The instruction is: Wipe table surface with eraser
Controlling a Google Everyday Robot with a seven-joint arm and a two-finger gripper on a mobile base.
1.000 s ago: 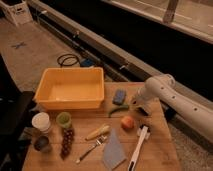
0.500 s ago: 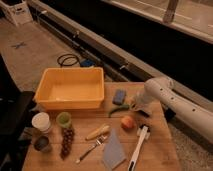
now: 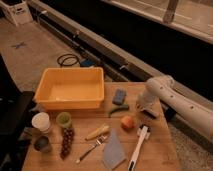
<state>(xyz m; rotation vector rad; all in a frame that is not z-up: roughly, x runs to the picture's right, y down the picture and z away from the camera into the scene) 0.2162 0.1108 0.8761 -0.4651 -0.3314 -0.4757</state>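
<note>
My gripper (image 3: 146, 109) hangs at the end of the white arm that reaches in from the right. It is shut and low over the wooden table surface (image 3: 155, 150) near its right edge, just right of a blue sponge (image 3: 119, 96).
A yellow tub (image 3: 70, 90) fills the back left. In front lie a green pepper (image 3: 118, 109), a peach (image 3: 128, 122), a white-handled brush (image 3: 137, 149), a grey cloth (image 3: 114, 151), a fork (image 3: 89, 150), grapes (image 3: 66, 143) and cups (image 3: 41, 122).
The arm's end has shifted slightly to the right and stays low over the table's right side. Nothing else on the table has moved.
</note>
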